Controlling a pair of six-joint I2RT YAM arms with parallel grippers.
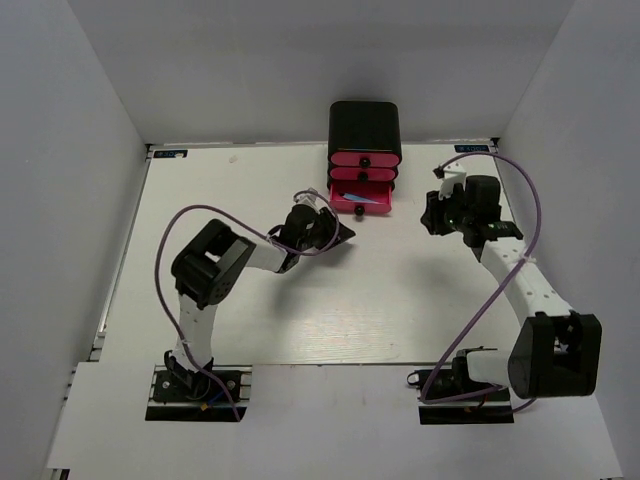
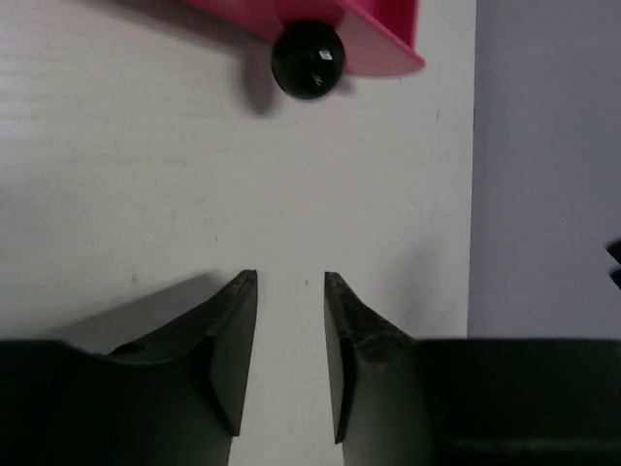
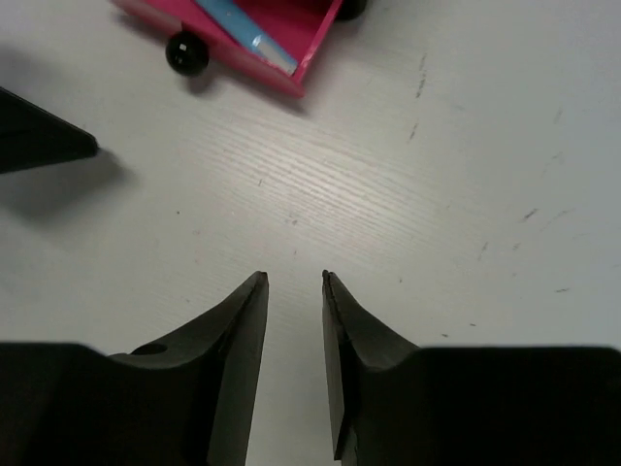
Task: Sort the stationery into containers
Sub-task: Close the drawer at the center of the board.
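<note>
Three drawers (image 1: pixel 364 178), one blue marker (image 3: pixel 236 26) inside lowest, left hand (image 2: pixel 291 282) released, right hand (image 3: pixel 295 280) released

The top camera looks down over the whole white worktop (image 1: pixel 330 300); both wrist cameras hover close above it, sharing the open hot-pink drawer (image 1: pixel 372 208).

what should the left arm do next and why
Probably ease the left gripper forward onto the black round knob just ahead and push the open bottom hot-pink drawer shut. A light blue marker lies inside, the right gripper is empty too, and no loose stationery is in view.
</note>
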